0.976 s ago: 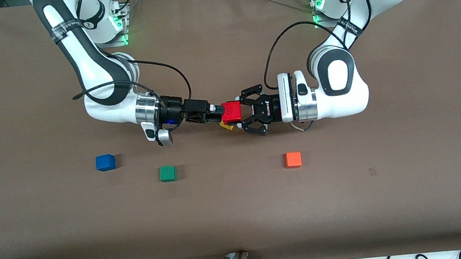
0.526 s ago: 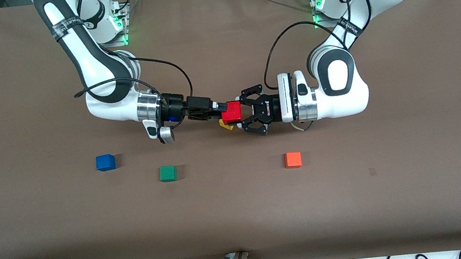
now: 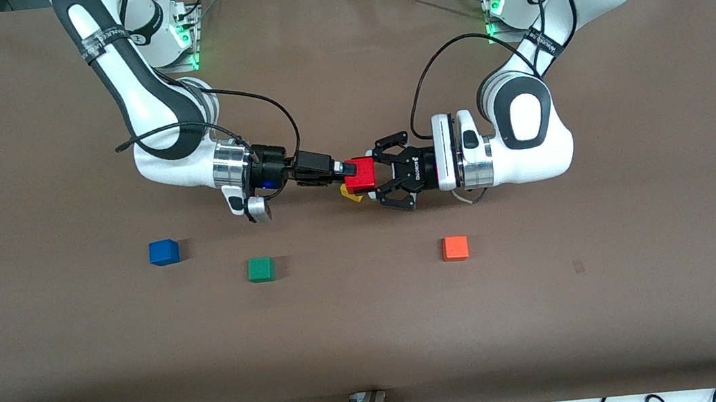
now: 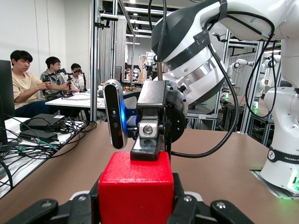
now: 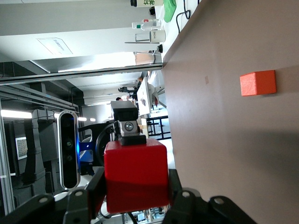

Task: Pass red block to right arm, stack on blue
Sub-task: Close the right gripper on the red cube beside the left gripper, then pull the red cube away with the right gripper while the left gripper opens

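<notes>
The red block (image 3: 362, 174) hangs in the air over the middle of the table, between both grippers. My left gripper (image 3: 371, 175) is shut on it; its black fingers press two opposite sides in the left wrist view (image 4: 136, 193). My right gripper (image 3: 346, 169) meets the block from the right arm's end of the table. Its fingers hug the block in the right wrist view (image 5: 135, 186), and one of the left gripper's fingers (image 4: 147, 150) lies on the block's top. The blue cube (image 3: 163, 252) sits alone on the table toward the right arm's end.
A yellow piece (image 3: 350, 194) lies on the table under the grippers. A green cube (image 3: 260, 269) sits beside the blue one. An orange cube (image 3: 455, 248) lies toward the left arm's end and shows in the right wrist view (image 5: 258, 82).
My right gripper has slid toward the left gripper until its fingertips reach over the red block. The left gripper and the block have stayed in place.
</notes>
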Available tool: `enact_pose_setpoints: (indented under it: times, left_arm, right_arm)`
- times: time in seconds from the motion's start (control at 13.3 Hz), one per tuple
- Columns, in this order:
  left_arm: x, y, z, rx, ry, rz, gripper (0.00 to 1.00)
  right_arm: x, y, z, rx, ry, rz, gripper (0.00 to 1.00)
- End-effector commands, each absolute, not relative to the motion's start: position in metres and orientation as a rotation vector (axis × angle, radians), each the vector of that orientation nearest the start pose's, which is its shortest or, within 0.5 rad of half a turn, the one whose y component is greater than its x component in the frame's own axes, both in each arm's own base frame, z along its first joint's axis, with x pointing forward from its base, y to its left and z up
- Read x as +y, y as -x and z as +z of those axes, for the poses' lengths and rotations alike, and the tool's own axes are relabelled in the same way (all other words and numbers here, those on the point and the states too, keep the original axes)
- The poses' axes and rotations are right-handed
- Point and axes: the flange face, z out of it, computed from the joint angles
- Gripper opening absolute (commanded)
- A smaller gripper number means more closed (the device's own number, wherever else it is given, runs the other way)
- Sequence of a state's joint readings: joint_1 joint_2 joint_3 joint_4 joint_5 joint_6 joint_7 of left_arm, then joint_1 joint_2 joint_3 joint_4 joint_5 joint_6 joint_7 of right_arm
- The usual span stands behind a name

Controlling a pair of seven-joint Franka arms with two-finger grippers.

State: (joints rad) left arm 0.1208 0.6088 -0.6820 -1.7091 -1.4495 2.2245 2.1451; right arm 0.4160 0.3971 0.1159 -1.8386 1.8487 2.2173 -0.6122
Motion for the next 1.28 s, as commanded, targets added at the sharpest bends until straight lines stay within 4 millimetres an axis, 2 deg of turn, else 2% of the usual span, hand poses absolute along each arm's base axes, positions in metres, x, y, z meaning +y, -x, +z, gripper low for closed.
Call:
enact_pose_setpoints:
  times: [0.0,0.08,0.15,0.38,0.45,0.75,0.9,0.98,1.05,1.2]
  left_arm:
    - [-0.34,-0.602,0.343,-1.233,-1.301,1.12,0.14]
    - [-0.341,-0.602,0.343,-1.228,-1.301,1.118,0.25]
    - [-0.342,-0.6,0.343,-1.228,-1.299,1.114,0.99]
    - [-0.342,-0.6,0.342,-1.221,-1.301,1.114,1.0]
    - [-0.343,-0.6,0.342,-1.221,-1.3,1.112,1.0]
    - [-0.341,-0.6,0.345,-1.216,-1.304,1.107,1.0]
    - [-0.34,-0.604,0.353,-1.176,-1.335,1.063,1.0]
    - [-0.339,-0.609,0.363,-1.145,-1.36,1.026,1.0]
    - [-0.338,-0.612,0.368,-1.151,-1.386,0.977,1.0]
    - [-0.33,-0.623,0.381,-1.206,-1.458,0.881,1.0]
  right_arm:
    - [0.357,-0.554,0.359,0.226,1.697,-0.05,0.07]
    - [0.357,-0.555,0.36,0.226,1.695,-0.051,0.0]
    - [0.357,-0.555,0.361,0.224,1.693,-0.05,0.0]
    - [0.35,-0.562,0.365,0.245,1.686,-0.049,0.0]
    - [0.345,-0.568,0.373,0.251,1.684,-0.055,0.0]
    - [0.316,-0.58,0.392,0.206,1.777,-0.074,0.0]
    - [0.292,-0.586,0.402,0.168,1.845,-0.065,0.0]
    - [0.274,-0.591,0.403,0.159,1.872,-0.059,0.0]
    - [0.255,-0.595,0.407,0.132,1.894,-0.054,0.0]
    - [0.203,-0.601,0.407,0.071,1.977,-0.023,0.0]
